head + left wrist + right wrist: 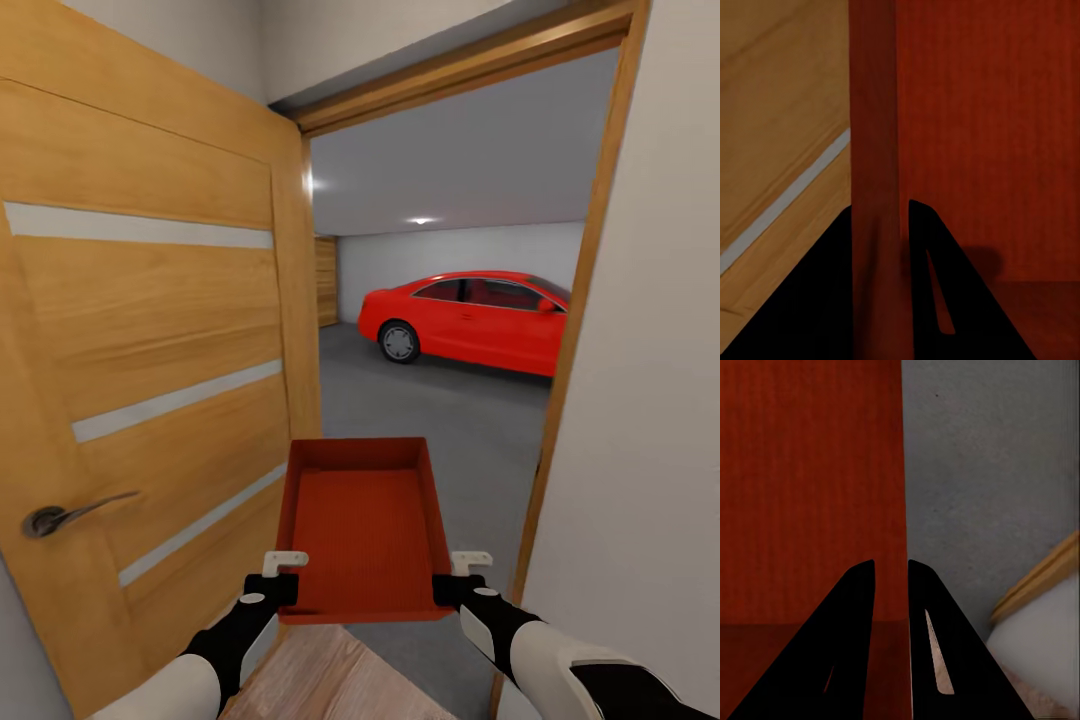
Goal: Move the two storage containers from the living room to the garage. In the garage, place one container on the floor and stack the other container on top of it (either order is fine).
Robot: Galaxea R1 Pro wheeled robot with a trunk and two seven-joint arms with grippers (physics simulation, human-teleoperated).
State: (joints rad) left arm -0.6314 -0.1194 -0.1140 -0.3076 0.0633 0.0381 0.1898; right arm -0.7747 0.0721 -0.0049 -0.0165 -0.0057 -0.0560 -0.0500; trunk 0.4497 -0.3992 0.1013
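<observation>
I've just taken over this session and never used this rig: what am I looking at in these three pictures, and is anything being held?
You are driving a wheeled robot with two arms. The big picture comes from its head camera, looking down over both arms. The left gripper and right gripper each pinch a side wall of one orange-red storage container, carried in front, empty. The two small pictures come from cameras on each wrist, looking along the black fingers clamped over the container's wall. The robot stands at an open wooden door; ahead lie the garage's grey floor and a red car.
</observation>
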